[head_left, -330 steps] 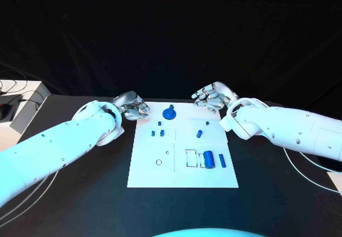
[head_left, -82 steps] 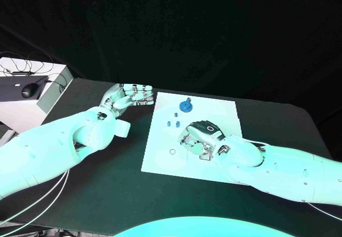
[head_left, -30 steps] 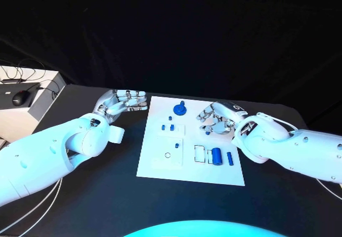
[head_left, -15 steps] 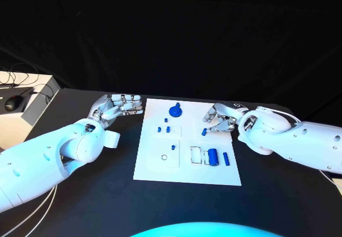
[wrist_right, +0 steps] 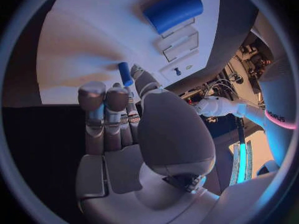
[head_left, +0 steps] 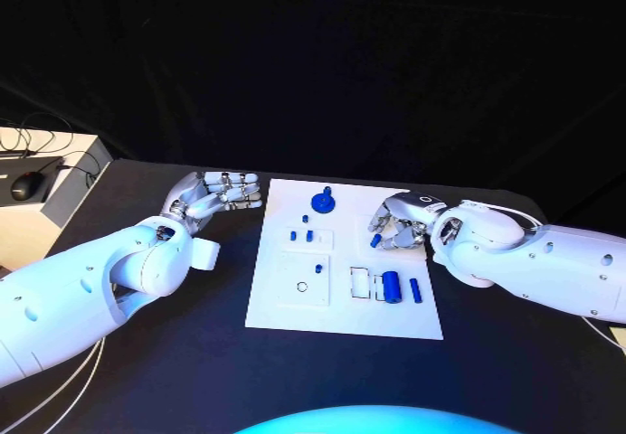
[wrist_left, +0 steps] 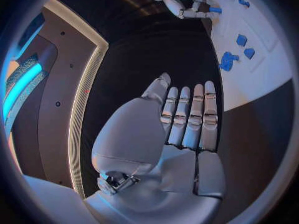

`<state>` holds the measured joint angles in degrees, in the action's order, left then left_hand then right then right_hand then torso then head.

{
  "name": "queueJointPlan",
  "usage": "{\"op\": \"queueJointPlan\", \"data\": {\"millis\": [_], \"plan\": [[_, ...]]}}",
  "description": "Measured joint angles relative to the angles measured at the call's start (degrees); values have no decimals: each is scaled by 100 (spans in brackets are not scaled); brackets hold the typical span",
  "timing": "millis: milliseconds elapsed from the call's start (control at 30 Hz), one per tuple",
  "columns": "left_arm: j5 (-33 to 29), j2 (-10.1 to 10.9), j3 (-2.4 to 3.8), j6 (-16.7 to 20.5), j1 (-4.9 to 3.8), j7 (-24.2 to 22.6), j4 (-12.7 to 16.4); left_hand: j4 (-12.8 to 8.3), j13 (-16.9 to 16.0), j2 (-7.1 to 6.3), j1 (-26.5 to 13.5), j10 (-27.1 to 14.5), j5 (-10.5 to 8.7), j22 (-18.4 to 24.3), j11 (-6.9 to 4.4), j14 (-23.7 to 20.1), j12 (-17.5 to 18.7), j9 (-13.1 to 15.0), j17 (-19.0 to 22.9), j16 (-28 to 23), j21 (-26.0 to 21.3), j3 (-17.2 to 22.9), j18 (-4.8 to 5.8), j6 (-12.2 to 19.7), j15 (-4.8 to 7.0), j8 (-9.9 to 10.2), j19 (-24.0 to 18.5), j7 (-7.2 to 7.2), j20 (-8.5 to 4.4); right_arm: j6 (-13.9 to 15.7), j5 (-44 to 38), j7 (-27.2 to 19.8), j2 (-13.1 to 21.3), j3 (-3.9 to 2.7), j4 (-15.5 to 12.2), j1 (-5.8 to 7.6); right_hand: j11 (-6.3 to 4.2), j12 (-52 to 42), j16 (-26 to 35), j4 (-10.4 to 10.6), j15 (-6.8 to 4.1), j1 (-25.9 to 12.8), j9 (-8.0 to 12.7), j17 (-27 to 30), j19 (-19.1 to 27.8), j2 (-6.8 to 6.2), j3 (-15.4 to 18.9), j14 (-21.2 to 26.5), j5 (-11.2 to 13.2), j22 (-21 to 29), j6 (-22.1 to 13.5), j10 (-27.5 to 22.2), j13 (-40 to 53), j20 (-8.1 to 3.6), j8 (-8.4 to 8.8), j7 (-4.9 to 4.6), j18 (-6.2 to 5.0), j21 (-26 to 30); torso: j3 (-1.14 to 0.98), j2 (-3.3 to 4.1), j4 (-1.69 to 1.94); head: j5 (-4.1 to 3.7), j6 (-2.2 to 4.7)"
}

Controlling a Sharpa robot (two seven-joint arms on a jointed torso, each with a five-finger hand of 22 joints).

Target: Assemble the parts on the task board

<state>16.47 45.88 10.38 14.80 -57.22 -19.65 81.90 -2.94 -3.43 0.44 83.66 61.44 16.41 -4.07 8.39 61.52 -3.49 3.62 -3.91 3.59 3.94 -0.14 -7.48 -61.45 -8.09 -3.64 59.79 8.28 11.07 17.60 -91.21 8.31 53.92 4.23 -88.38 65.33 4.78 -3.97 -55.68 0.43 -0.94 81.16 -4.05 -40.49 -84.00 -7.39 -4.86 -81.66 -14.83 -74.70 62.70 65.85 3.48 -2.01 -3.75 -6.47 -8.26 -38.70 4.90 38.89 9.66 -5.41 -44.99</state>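
Reaching for small blue peg (head_left: 375, 240) with my right hand (head_left: 398, 223); peg still on task board (head_left: 342, 307)
Left hand (head_left: 215, 193) still empty, fingers straight; grasp next, I reckon

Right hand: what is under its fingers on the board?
The right hand reaches for a small blue peg at its fingertips, on the task board. The board surface directly beneath the fingers is covered, so whether a slot lies there cannot be seen.
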Motion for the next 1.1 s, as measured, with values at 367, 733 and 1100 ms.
{"op": "queueJointPlan", "data": {"millis": [367,733,1100], "plan": [[0,14,0,0,2,0,-2,0,0,0,0,0,0,0,0,0,0,0,0,0,0,0,0,0,0,0,0,0,0,-44,-97,23,-33,0,13,-43,-103,34,-20,-117,-43,35,0,13,21,39,-794,-3,32,6,327,456,-2,-22,0,-26,31,-91,-2,-2,-6,-5,-6],[0,17,0,0,3,2,-4,0,0,0,0,0,0,0,0,0,0,0,0,0,0,0,0,0,0,0,0,0,0,1,-224,63,-39,-1,-8,-55,-140,67,-97,-314,-75,-154,-23,-34,40,180,-1485,-9,451,-24,497,541,-16,-44,0,1,72,-397,-5,-3,-10,4,-13],[0,15,0,0,3,8,-12,1,0,0,0,0,0,0,0,0,0,0,0,0,0,0,0,0,0,0,0,0,0,258,-330,80,-3,8,-78,-75,-100,74,-361,-494,-125,-229,-108,-329,48,349,-1888,-1,1083,-24,639,581,-14,-80,36,61,124,-933,-5,-3,-10,2,-26]]}}
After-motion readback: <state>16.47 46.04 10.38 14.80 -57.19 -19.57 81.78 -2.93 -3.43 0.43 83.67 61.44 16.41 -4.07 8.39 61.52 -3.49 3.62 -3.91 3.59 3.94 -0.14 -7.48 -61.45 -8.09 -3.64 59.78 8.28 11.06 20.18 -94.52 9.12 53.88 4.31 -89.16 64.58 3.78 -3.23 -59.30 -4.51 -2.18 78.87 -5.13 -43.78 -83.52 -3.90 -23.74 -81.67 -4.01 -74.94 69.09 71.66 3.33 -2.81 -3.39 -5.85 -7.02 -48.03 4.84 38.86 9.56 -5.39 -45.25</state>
